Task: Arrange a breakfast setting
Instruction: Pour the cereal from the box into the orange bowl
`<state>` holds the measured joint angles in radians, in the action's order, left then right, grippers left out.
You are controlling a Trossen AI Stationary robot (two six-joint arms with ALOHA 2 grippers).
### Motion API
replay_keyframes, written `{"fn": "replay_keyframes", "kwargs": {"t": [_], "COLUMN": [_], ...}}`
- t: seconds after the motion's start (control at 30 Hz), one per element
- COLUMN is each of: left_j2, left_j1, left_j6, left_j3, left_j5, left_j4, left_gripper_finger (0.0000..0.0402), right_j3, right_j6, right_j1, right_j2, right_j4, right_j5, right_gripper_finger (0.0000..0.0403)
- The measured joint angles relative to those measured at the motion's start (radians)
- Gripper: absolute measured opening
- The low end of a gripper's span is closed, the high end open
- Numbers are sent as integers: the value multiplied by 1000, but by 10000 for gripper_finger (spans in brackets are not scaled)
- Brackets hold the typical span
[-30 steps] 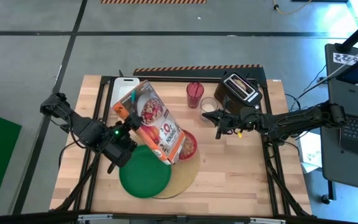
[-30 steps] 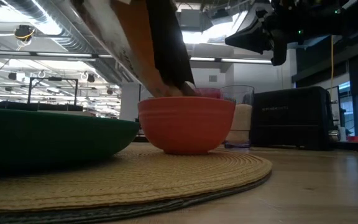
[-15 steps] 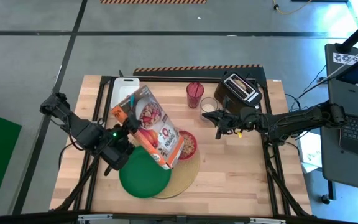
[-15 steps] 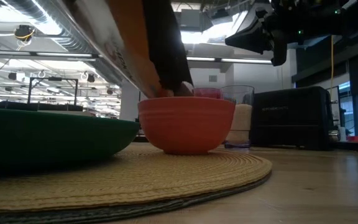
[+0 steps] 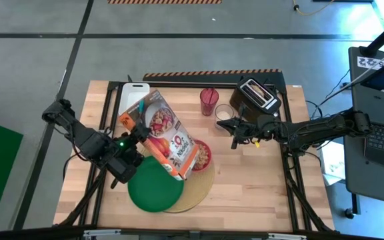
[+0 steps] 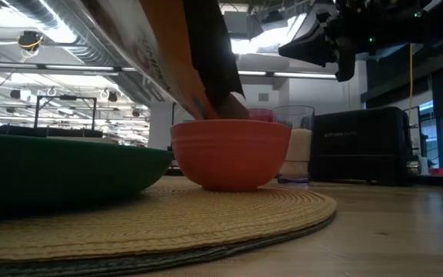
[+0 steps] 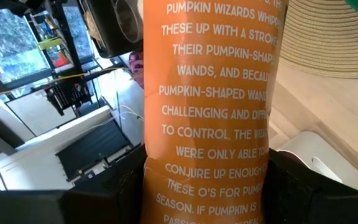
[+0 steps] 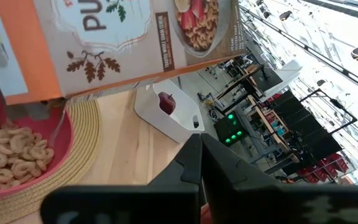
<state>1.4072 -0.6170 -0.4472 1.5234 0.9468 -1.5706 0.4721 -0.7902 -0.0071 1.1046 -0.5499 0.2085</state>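
One red bowl [image 5: 201, 155] on the tan placemat [image 5: 195, 190], beside the green plate [image 5: 155, 192], holds cereal rings. The left fingers [image 5: 133, 141] pinch a cereal box [image 5: 164, 136] tilted over it. Farther, the right fingers [image 5: 235, 141] hover pressed together.

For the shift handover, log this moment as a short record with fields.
left gripper: part open around the cereal box, holding it tilted with its open end over the red bowl
right gripper: shut, empty, hovering near the toaster
red bowl: on the placemat, cereal rings inside
green plate: on the placemat, beside the bowl
white bin: holds a small dark-red fruit
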Motion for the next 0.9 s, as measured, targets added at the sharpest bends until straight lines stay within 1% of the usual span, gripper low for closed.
{"fn": "replay_keyframes", "kwargs": {"t": [0.17, 0.37, 0.5, 0.77, 0.9], "left_j2": [-30, -36, -36, -34, -34], "left_j1": [1, 11, 10, 10, -2], "left_j6": [-8, -36, -37, -61, -104], "left_j3": [0, 0, 0, 0, 0], "left_j5": [1, 0, 30, 33, 71], "left_j4": [-1, -1, 0, 0, -1], "left_gripper_finger": [229, 222, 222, 221, 221], "right_j3": [0, 0, 0, 0, 0], "right_j6": [0, 0, 0, 0, 0], "right_j1": [0, 0, 0, 0, 0], "right_j2": [0, 0, 0, 0, 0], "right_j4": [1, 1, 0, 1, 1], "right_j5": [0, 0, 0, 0, 0], "right_gripper_finger": [5, 5, 5, 5, 5]}}
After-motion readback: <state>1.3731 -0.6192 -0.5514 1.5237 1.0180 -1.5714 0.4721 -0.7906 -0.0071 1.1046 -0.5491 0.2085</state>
